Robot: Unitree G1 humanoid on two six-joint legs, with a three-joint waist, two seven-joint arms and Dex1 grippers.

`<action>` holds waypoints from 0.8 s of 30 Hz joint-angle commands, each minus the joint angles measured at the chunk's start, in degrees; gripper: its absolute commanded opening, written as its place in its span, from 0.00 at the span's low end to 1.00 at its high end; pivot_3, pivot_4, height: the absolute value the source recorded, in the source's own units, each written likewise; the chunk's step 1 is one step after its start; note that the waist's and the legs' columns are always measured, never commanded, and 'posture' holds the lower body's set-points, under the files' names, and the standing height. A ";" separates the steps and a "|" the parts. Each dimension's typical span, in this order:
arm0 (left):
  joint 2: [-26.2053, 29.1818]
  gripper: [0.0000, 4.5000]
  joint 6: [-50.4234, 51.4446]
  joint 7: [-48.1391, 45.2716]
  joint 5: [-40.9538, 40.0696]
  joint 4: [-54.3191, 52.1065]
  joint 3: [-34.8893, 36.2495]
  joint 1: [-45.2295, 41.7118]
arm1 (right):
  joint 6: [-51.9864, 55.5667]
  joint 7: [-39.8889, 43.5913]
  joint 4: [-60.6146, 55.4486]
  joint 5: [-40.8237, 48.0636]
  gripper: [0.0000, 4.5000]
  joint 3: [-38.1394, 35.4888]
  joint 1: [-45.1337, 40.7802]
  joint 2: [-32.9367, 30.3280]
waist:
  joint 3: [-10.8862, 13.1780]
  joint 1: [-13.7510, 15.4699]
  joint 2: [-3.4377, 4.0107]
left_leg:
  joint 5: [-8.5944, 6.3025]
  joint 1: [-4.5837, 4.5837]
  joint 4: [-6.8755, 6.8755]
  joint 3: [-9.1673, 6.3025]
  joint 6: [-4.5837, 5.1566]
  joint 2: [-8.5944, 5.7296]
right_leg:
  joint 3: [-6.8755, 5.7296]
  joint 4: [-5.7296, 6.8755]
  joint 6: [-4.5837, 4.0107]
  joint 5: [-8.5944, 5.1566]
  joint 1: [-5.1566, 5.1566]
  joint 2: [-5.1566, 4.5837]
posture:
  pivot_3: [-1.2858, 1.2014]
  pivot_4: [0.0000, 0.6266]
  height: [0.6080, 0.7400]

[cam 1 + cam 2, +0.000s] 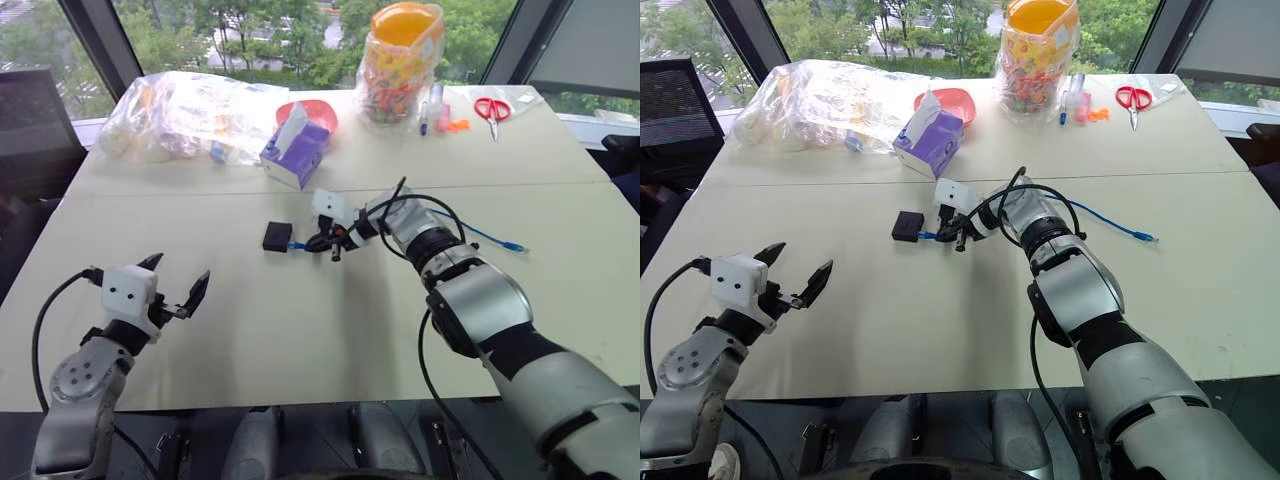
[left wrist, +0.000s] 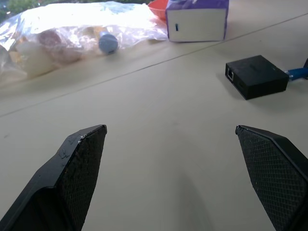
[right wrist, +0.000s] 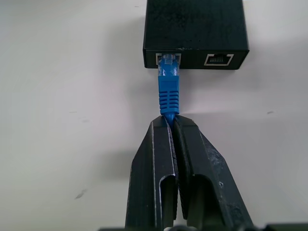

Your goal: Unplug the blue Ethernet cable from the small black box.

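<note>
The right gripper (image 3: 172, 126) is pressed together on the blue Ethernet cable (image 3: 169, 94), pinching the cord just behind the ribbed boot while the plug is still seated in the left port of the small black box (image 3: 195, 29); the second port beside it is empty. So the step in hand looks like the grasp itself, made but with no pull yet. The box sits free on the table (image 1: 300, 330) near its middle, just left of the gripper, and the cable runs off to the right, its far plug (image 1: 514, 245) lying loose on the tabletop. The left gripper (image 1: 178, 292) hovers near the left front edge with its fingers spread wide, holding nothing and well apart from the box. The next move probably calls for a straight pull away from the port; since nothing pins the light box, it may simply slide along, and the latch tab may need pressing. At the far side, a clear jar (image 1: 398, 70) with an orange lid holds colourful small items, a plastic bag (image 1: 190, 115) holds pale objects, a purple tissue box (image 1: 297, 150) shows a tissue, and a red bowl (image 1: 322, 110) has contents I cannot make out.
</note>
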 commanded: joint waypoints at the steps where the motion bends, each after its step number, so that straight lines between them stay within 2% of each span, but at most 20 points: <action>1: 4.34 1.00 -5.06 -6.69 0.42 -3.36 -1.63 -1.05 | 3.26 6.58 -1.08 2.09 0.01 -2.50 -2.32 -1.12 | 0.03 -0.07 0.05 | 0.00 -0.01 0.00 0.01 0.00 0.00 | 0.00 0.00 0.00 0.00 0.00 0.00 | 0.52 0.24 1.00; 9: 15.46 1.00 -6.38 -23.33 -4.01 -1.40 -4.29 -5.25 | 9.62 21.10 -4.40 4.51 0.01 -3.58 -6.24 -4.89 | 0.24 -0.52 0.30 | 0.00 -0.02 -0.02 0.02 0.00 0.01 | 0.01 0.04 0.00 -0.01 -0.08 0.05 | 0.52 0.24 1.00; 14: 17.56 1.00 -11.73 -27.44 -2.33 7.86 -5.34 -14.04 | 17.13 21.20 -15.65 17.47 0.01 7.43 -5.10 -9.95 | 0.31 -0.55 0.38 | 0.00 -0.02 -0.02 0.03 0.00 0.01 | 0.02 0.09 0.01 -0.01 -0.12 0.04 | 0.52 0.24 1.00; 19: 18.87 1.00 -17.89 -32.92 -0.54 14.12 -9.11 -23.17 | 28.90 21.20 -36.75 35.77 0.01 21.28 -1.63 -20.47 | 0.42 -0.13 0.36 | 0.00 -0.14 0.00 0.00 0.00 0.00 | -0.01 0.08 0.07 -0.04 -0.15 -0.02 | 0.52 0.24 1.00; 24: 18.65 1.00 -22.23 -36.38 -0.32 16.37 -11.70 -26.41 | 36.25 21.20 -47.19 46.68 0.01 27.58 -2.02 -26.12 | 0.45 -0.62 0.38 | 0.00 -0.17 -0.03 0.02 0.01 0.02 | 0.00 0.10 0.07 -0.04 -0.27 -0.02 | 0.52 0.24 1.00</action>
